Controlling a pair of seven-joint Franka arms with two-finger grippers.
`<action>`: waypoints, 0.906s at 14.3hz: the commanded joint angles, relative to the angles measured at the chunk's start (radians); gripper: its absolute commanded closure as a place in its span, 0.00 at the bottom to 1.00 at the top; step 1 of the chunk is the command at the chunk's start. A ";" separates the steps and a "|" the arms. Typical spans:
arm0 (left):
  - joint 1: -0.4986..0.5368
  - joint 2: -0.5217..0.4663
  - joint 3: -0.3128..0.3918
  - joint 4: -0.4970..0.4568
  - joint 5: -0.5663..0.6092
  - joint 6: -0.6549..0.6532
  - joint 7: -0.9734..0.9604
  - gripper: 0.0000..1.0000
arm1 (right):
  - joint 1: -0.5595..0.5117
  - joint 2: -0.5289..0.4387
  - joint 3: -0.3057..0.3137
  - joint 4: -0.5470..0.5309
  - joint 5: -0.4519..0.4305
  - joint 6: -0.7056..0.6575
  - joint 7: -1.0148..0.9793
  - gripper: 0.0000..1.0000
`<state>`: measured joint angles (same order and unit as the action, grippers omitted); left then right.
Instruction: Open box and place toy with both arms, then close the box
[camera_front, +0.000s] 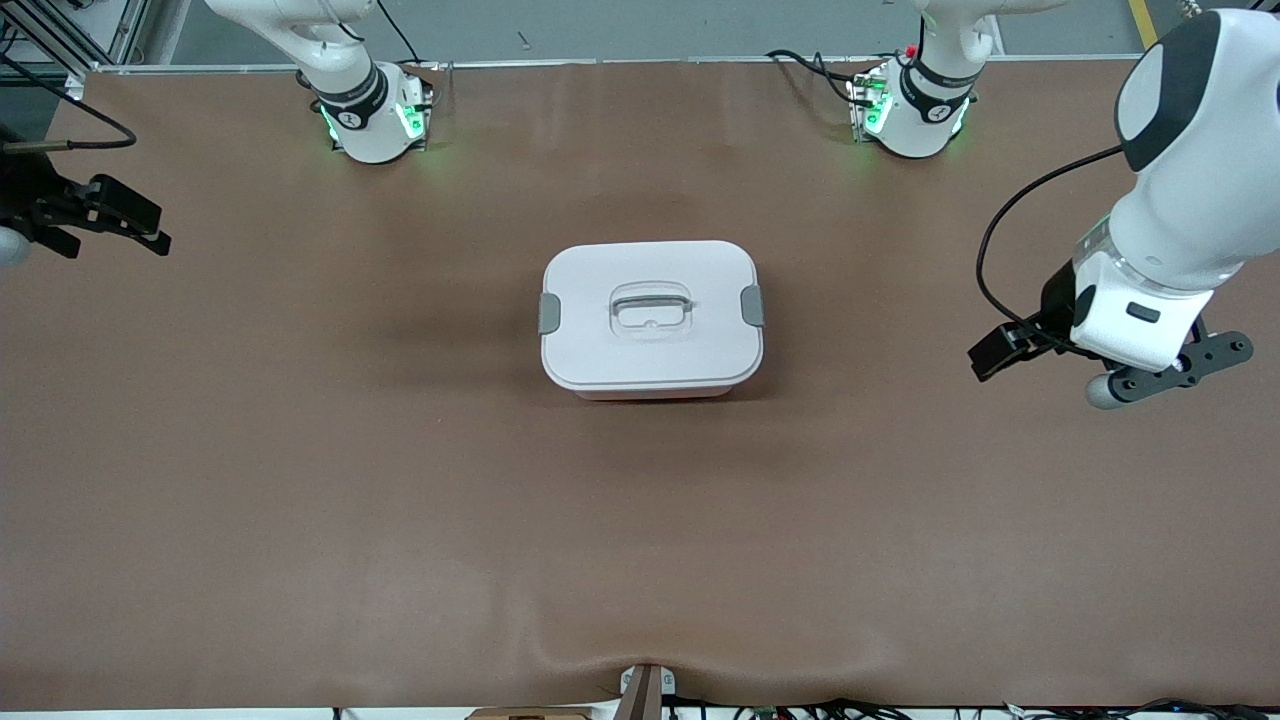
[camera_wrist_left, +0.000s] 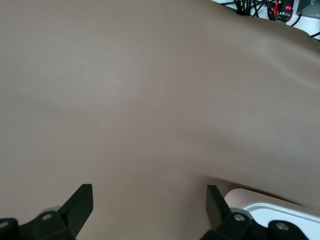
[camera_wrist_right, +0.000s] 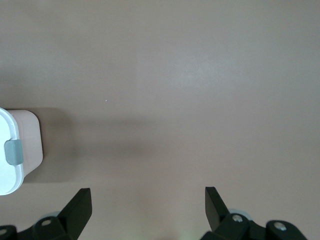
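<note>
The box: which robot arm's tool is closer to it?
The left tool, though not by much. It hangs over bare table toward the left arm's end, beside the box. The right tool hangs over the table edge at the right arm's end.

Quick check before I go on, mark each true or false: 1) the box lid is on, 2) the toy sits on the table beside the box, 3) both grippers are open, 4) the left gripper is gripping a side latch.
1) True: the white lid sits on the box.
2) False: no toy shows in any view.
3) True: the left gripper and right gripper both stand open and empty.
4) False: the left gripper hangs over bare table toward the left arm's end, apart from the grey side latch.
</note>
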<state>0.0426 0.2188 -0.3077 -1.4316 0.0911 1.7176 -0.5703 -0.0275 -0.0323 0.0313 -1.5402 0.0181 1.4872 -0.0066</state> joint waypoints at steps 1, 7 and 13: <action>0.022 -0.021 -0.004 -0.003 -0.017 -0.021 0.058 0.00 | -0.014 -0.001 0.012 0.005 -0.007 -0.010 0.014 0.00; 0.077 -0.019 -0.004 -0.003 -0.030 -0.027 0.144 0.00 | -0.015 -0.001 0.012 0.002 -0.007 -0.013 0.016 0.00; 0.007 -0.053 0.131 -0.007 -0.030 -0.071 0.263 0.00 | -0.019 0.017 0.012 0.020 -0.009 -0.013 0.011 0.00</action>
<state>0.0952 0.2017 -0.2661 -1.4313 0.0822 1.6828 -0.3933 -0.0294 -0.0295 0.0305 -1.5405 0.0181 1.4824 -0.0056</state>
